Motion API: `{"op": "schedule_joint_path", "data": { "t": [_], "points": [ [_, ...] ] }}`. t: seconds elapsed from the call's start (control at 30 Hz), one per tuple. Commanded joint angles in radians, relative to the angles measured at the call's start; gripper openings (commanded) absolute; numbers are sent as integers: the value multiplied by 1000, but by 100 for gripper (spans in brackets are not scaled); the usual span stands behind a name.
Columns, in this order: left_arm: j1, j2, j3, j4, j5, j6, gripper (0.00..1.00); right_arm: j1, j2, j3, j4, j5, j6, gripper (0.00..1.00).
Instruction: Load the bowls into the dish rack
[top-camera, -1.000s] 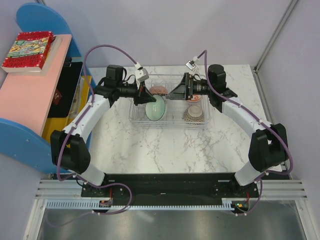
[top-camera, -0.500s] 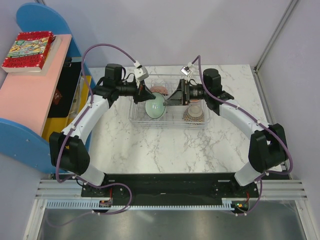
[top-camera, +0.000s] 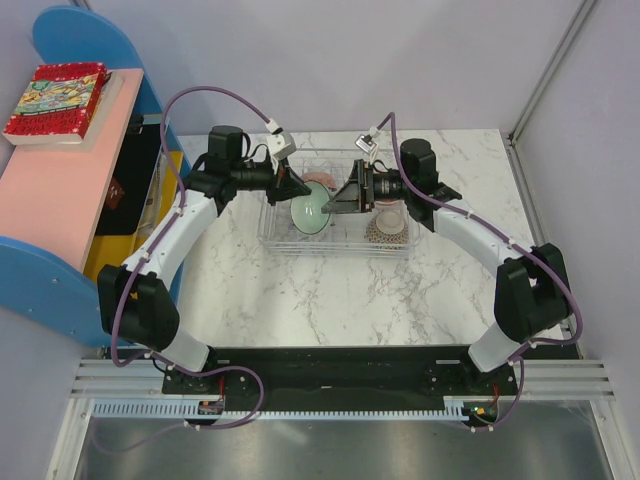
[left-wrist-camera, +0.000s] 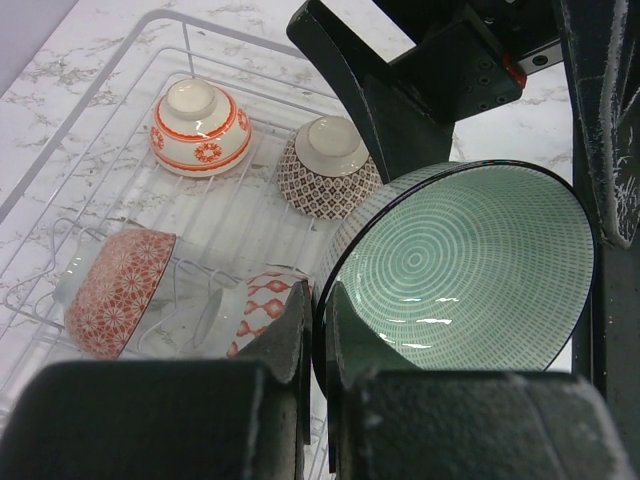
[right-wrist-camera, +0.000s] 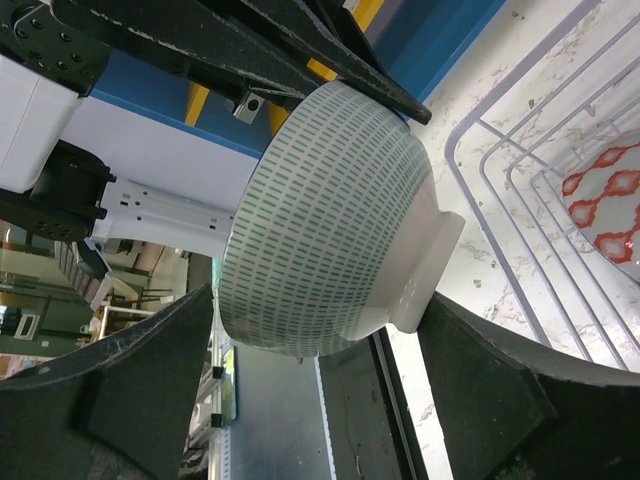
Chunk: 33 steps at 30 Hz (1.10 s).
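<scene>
My left gripper (left-wrist-camera: 322, 300) is shut on the rim of the mint-green bowl (left-wrist-camera: 460, 270), holding it tilted on edge above the clear dish rack (top-camera: 340, 250). My right gripper (right-wrist-camera: 320, 310) is open, its fingers (right-wrist-camera: 150, 370) on either side of that bowl (right-wrist-camera: 330, 220), one next to the foot and one by the rim. In the top view the bowl (top-camera: 310, 212) hangs between the left gripper (top-camera: 290, 190) and the right gripper (top-camera: 337, 203). In the rack lie an orange-red floral bowl (left-wrist-camera: 200, 128), a lattice bowl (left-wrist-camera: 328, 167), a reddish-brown bowl (left-wrist-camera: 118, 290) and a red-diamond bowl (left-wrist-camera: 265, 305).
The rack's wire floor (left-wrist-camera: 90, 160) stands on the marble table (top-camera: 330, 300). A pink and blue shelf (top-camera: 60, 190) with a book (top-camera: 55, 100) stands at the left. Grey walls close the back and right.
My right gripper has moved left and now straddles the mint-green bowl. The left gripper has shifted the bowl slightly left and up.
</scene>
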Motion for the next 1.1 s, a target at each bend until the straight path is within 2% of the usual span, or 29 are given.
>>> {"op": "schedule_joint_path", "data": {
  "t": [0.0,0.17,0.27,0.37,0.4,0.47,0.5,0.57,0.6,0.67,0.7,0.77,0.83,0.9,0.93,1.0,1.03,1.07],
  "points": [
    [3,-37,29,62,21,-36,2,2,1,-10,86,-32,20,86],
    [3,-39,20,64,23,-33,2,2,-7,-10,97,-41,21,78],
    [3,-40,9,64,26,-32,2,2,-12,-18,120,-44,34,70],
    [3,-43,-3,64,25,-33,2,2,-13,-21,134,-41,38,56],
    [3,-42,-6,64,24,-33,4,2,-15,-22,136,-39,37,48],
    [3,-45,-14,64,20,-33,16,1,-15,-23,131,-32,34,39],
    [3,-45,-20,65,18,-30,31,1,-18,-23,125,-24,23,32],
    [3,-51,-30,64,15,-27,44,1,-19,-19,79,2,-8,22],
    [5,-51,-35,65,15,-32,54,-1,-19,-10,53,16,-24,13],
    [31,-56,-49,84,44,-56,61,-6,-22,0,-10,37,-84,5],
    [45,-57,-53,93,60,-87,68,-7,-19,7,-25,50,-98,3],
    [89,-68,-69,116,90,-108,72,-15,-21,11,-51,60,-123,0],
    [126,-86,-90,147,107,-148,86,-22,-25,23,-85,91,-149,0],
    [186,-115,-122,176,135,-174,93,-27,-28,60,-175,125,-222,0],
    [207,-122,-141,179,149,-182,99,-29,-28,77,-211,172,-257,0],
    [272,-140,-159,180,184,-199,100,-30,-22,151,-362,261,-395,0],
    [281,-149,-188,182,199,-204,100,-30,-21,174,-405,369,-440,0],
    [339,-155,-202,182,204,-207,100,-30,-16,218,-479,430,-527,0]
  ]
}}
